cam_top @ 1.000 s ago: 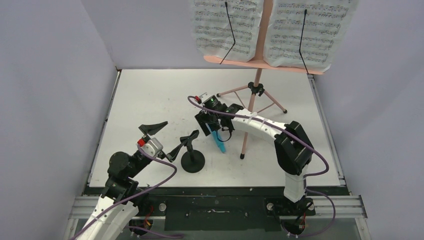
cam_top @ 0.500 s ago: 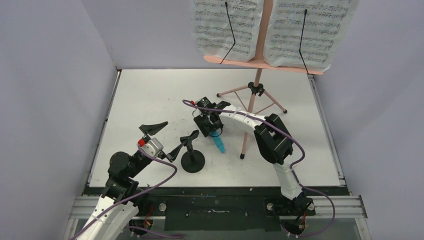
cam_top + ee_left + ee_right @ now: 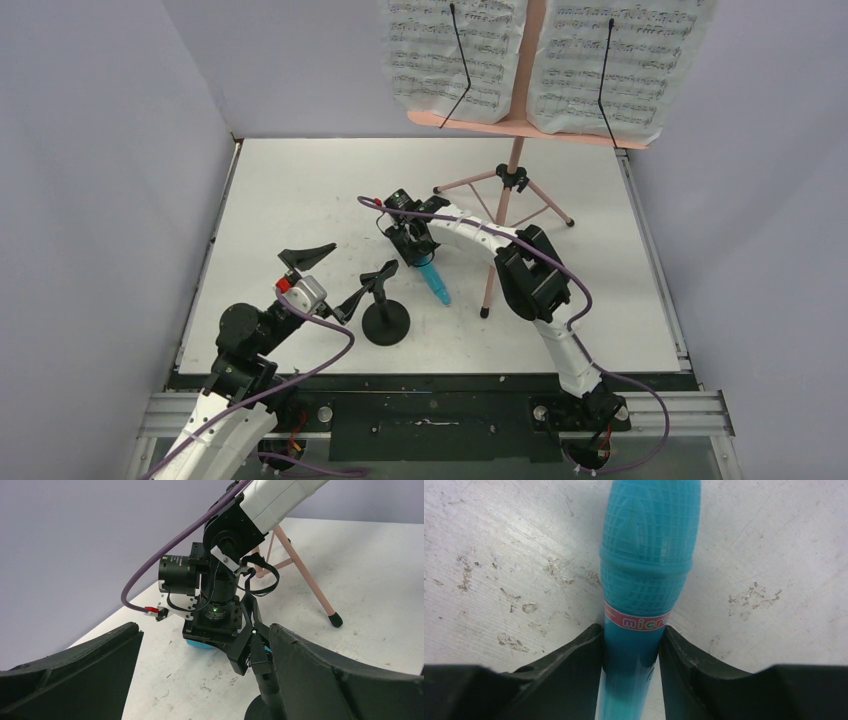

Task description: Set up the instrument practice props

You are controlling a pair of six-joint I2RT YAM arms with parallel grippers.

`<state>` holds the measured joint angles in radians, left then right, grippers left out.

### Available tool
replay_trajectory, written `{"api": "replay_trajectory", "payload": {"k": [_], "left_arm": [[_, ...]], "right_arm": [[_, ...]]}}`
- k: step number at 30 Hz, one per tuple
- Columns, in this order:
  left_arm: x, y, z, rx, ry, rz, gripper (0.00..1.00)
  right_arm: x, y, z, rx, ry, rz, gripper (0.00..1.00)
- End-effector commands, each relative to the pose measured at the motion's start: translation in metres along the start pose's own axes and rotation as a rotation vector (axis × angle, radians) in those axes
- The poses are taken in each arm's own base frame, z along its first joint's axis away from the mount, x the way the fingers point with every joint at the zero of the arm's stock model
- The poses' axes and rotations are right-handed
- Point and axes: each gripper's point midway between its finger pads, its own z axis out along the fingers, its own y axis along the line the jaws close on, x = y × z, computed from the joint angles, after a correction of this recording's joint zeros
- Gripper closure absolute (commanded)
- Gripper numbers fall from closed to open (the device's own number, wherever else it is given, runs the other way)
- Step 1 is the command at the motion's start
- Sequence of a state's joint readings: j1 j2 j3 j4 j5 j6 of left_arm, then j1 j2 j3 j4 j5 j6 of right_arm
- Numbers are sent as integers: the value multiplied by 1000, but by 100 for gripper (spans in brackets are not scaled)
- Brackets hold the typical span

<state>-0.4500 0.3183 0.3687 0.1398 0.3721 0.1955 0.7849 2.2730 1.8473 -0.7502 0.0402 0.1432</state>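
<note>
Scuffed white tabletop (image 3: 300, 190) between grey walls; left hand (image 3: 348, 270) gapes wide beside the black mic stand (image 3: 385, 322); right hand (image 3: 420, 257) pinches the blue microphone (image 3: 437, 285), lying flat just left of the pink music stand (image 3: 520, 127).

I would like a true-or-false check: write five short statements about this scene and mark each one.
1. The blue microphone lies on the table. True.
2. The sheet-music pages lie flat on the table. False: they rest on the pink music stand.
3. The left gripper is open and holds nothing. True.
4. The black mic stand carries the microphone. False: its clip is empty.
5. The right gripper clasps the microphone's handle. True.
</note>
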Motion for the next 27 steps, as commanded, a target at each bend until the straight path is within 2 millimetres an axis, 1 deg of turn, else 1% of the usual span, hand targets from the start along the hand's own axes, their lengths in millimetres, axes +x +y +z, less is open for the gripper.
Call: {"api": "replay_trajectory", "payload": {"k": [1, 3, 7, 9, 10, 13, 17, 19, 27], "left_arm": [[-14, 2, 2, -2, -48, 16, 0], [-13, 3, 2, -8, -46, 17, 0], [-14, 4, 2, -12, -45, 19, 0], [-13, 5, 1, -20, -42, 20, 0], [-13, 6, 1, -24, -41, 20, 0], [-14, 6, 1, -25, -45, 22, 0], [-13, 7, 0, -30, -43, 22, 0], [-13, 8, 0, -36, -44, 23, 0], [-14, 11, 0, -52, -44, 19, 0]], "right_arm": [[-7, -12, -11, 31, -11, -2, 63], [-9, -14, -16, 29, -23, 3, 72], [-21, -14, -34, 18, -92, 8, 87], [-29, -15, -46, 16, -137, 18, 93], [-33, -17, -54, 18, -161, 25, 94], [-44, -23, -80, 40, -247, 46, 95], [-53, -31, -116, 76, -389, 73, 95], [-49, -34, -135, 91, -446, 80, 95], [-36, -34, -190, 85, -662, 67, 95]]}}
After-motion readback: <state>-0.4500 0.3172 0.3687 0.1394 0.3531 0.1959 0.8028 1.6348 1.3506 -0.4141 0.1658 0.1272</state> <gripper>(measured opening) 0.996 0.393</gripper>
